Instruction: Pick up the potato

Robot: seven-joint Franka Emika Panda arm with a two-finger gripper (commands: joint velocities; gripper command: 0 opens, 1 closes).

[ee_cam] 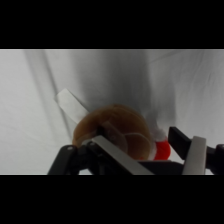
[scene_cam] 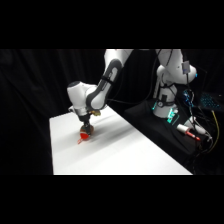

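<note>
A white worktop (scene_cam: 125, 150) stands against a dark background. A white robot arm (scene_cam: 107, 75) reaches down from the upper right to the worktop's far-left part. Its end effector (scene_cam: 86, 125) sits directly over the potato (scene_cam: 85, 134), a tan-brown lump with a red underside. In the wrist view the fingers (ee_cam: 196, 152) flank the potato (ee_cam: 115, 130); whether they grip it cannot be told.

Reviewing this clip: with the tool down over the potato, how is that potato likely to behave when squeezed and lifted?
The potato is rounded and smooth-looking, so it may roll or squirt sideways under the tool if the grip sits off-centre. It is small next to the tool, so probably light. The thin red tail looks limp and would likely dangle.
</note>
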